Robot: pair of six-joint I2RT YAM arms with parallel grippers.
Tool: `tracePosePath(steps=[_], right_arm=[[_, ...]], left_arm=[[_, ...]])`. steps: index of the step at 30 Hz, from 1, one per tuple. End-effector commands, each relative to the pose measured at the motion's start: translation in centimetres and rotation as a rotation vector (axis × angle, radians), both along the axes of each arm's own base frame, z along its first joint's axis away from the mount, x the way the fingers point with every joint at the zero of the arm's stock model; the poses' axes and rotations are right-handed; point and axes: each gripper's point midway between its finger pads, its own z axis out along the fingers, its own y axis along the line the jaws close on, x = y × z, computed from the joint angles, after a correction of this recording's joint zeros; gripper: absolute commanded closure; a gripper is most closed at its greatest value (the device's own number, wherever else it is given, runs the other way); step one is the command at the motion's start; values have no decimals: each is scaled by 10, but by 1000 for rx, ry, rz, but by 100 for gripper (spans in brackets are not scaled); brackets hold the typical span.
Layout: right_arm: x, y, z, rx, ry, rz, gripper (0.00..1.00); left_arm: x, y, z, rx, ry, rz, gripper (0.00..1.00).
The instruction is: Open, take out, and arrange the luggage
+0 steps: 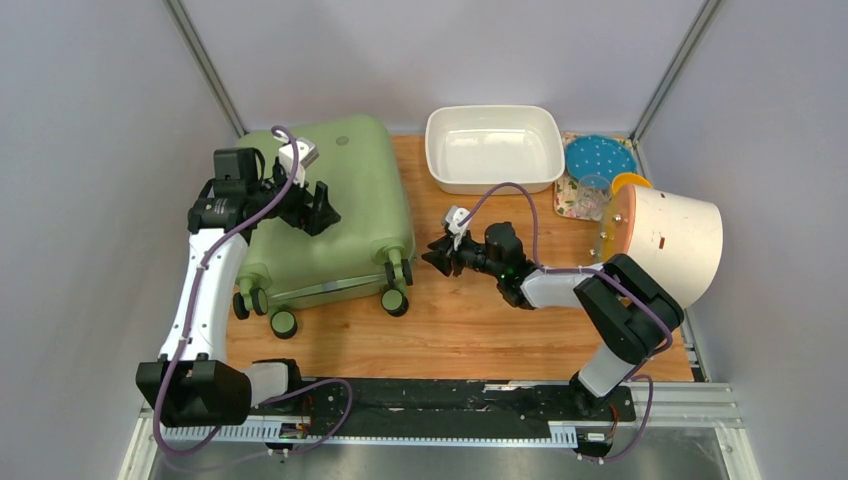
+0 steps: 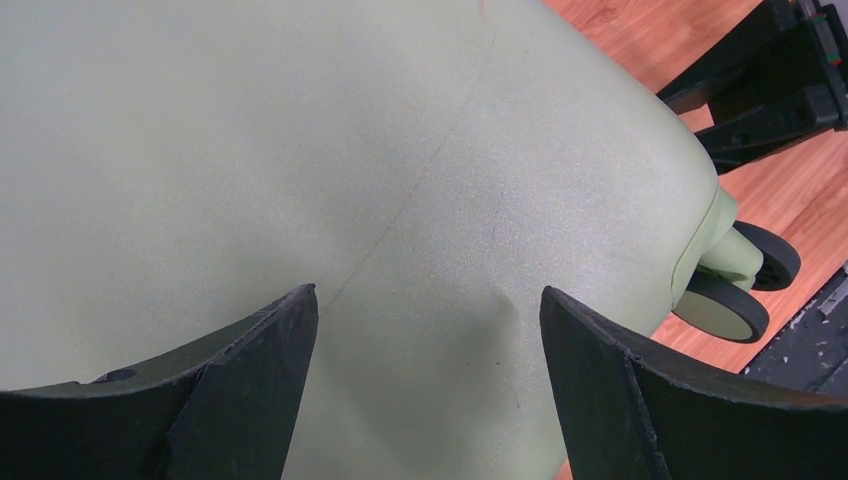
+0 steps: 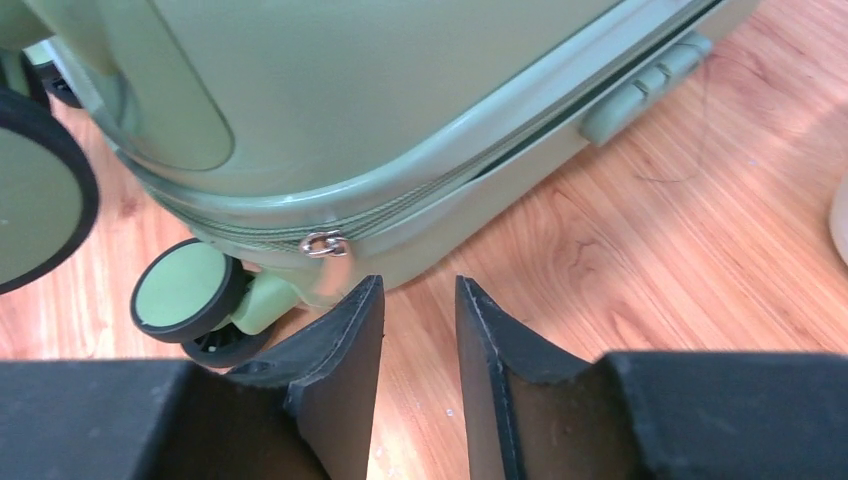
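Luggage (image 1: 335, 215) lies shut and flat at the counter's (image 1: 480, 325) far left. Its shell looks stiff, smooth and slippery, so grip the zipper pull (image 3: 325, 243). The right hand (image 3: 420, 290), narrowly parted and empty, is near it. The left hand (image 2: 430, 300) hovers wide open over the shell.

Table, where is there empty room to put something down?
The biggest bare patch of the table is in front, between the wheels of the green suitcase, the right arm and the black rail. Only a narrow strip separates the suitcase from the white tub. The far right corner is crowded: blue dotted disc, clear cup, cream cylinder.
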Motion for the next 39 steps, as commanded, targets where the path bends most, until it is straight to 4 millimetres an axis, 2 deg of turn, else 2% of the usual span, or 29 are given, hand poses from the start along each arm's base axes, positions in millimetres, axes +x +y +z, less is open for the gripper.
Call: tracePosePath(steps=[1,4,8,14,20,24,29,35,39], right_arm=[[13,-7,13,18,-51,-54,63],[5,-1,16,25,-82,22,54],[-8,8,20,40,-105,118,51],[-27,14,19,68,-81,224,37],[-13,21,14,60,-84,221,35],[-4,27,11,79,-33,219,35],[-6,29,11,137,51,260,38],[-17,36,16,174,87,347,58],[-26,37,23,197,106,400,63]], left_arm=[[2,-5,1,-11,-19,-27,11],[1,-5,-1,-7,-20,-33,10],[0,-5,-1,1,-26,-48,11],[-4,-7,-2,7,-34,-80,10],[-12,-16,0,1,-42,-141,10],[-26,-29,-4,21,-42,-236,10],[-36,-40,-11,89,-68,-319,10],[-33,-44,-14,109,-75,-348,10],[-32,-49,-14,119,-85,-377,10]])
